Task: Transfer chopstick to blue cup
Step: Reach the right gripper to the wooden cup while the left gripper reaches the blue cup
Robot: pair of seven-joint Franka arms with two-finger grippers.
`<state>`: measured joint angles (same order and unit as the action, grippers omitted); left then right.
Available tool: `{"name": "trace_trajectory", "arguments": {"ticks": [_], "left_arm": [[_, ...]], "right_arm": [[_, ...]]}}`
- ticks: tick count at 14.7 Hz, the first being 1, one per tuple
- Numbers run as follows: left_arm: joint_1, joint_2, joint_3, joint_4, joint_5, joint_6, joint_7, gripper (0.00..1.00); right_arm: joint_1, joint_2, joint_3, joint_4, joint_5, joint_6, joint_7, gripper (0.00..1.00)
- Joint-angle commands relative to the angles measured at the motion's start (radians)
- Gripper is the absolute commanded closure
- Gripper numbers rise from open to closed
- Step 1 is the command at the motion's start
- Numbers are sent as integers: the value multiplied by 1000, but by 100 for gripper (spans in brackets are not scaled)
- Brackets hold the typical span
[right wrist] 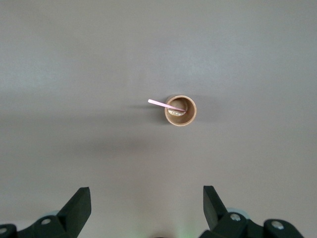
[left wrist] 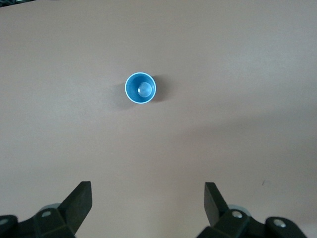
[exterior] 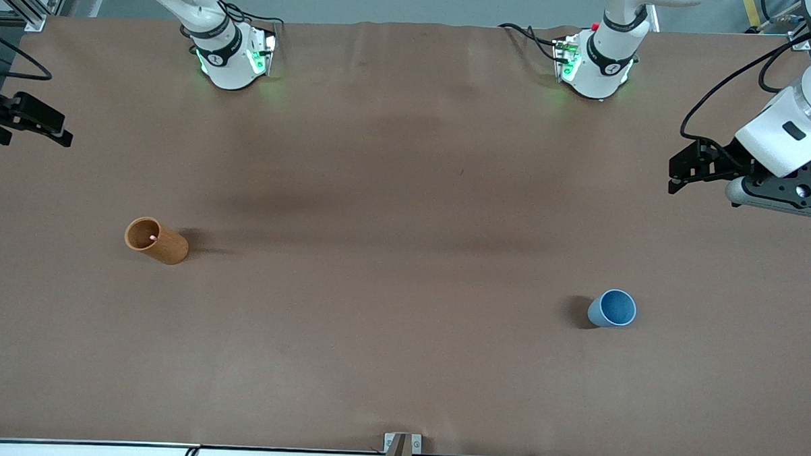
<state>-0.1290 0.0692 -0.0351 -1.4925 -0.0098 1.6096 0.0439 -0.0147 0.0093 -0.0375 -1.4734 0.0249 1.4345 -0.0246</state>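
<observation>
Nothing of the transfer is done yet — the chopstick (right wrist: 166, 105), a thin straight pink stick, stands leaning in the orange-brown cup (exterior: 155, 240) toward the right arm's end of the table, its tip poking over the rim. Well apart from it, the blue cup (exterior: 612, 308) sits upright and empty. Both the left gripper (exterior: 677, 175) and the right gripper (right wrist: 147, 210) hover high with jaws wide, holding nothing — grasp, carry and drop remain.
</observation>
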Motion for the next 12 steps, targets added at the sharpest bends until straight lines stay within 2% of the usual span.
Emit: {"name": "trace_trajectory", "arguments": {"ticks": [1, 8, 10, 12], "left_arm": [[3, 11, 1, 29, 7, -10, 10, 0], [17, 26, 3, 28, 11, -8, 27, 0], [28, 73, 4, 29, 1, 6, 28, 0], [60, 141, 8, 25, 8, 82, 28, 0]], "right_arm": [[-19, -12, 7, -18, 3, 4, 2, 0], [-18, -12, 7, -18, 3, 6, -4, 0], [-16, -12, 7, -18, 3, 11, -4, 0], [-13, -15, 8, -39, -8, 15, -12, 0]]}}
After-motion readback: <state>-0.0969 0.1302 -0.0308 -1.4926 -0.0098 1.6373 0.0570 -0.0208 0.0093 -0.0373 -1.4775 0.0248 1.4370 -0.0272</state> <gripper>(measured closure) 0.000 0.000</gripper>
